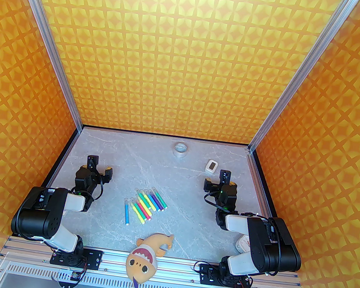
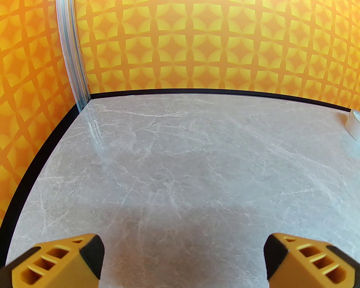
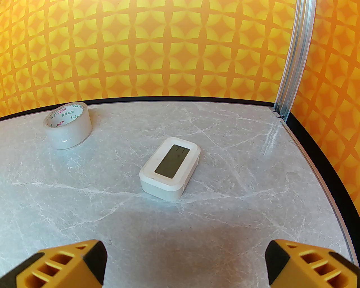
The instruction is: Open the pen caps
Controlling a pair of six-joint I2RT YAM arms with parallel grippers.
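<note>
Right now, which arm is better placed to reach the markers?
Probably left: the left tool, open, is slightly nearer the lone blue marker; the right tool faces the white device.

Grey marble table [image 1: 126,156] bears markers [image 1: 144,206] with pen caps [image 1: 126,201], tape roll [image 1: 180,149], clock [image 1: 211,166], plush shark [image 1: 155,242].

Bare table [image 1: 116,154] around markers [image 1: 144,205]; plush shark [image 1: 148,251] near edge; tape roll [image 1: 181,149], clock [image 1: 211,166] far back.

This is a robot test cell in a lab. A grey marble-look table [image 1: 179,176] is boxed in by orange-and-yellow patterned panels [image 1: 178,57] on aluminium posts [image 1: 51,44]. A left arm [image 1: 43,210] and a right arm [image 1: 268,247] are bolted to a slotted aluminium rail [image 1: 177,266] at its near edge.
</note>
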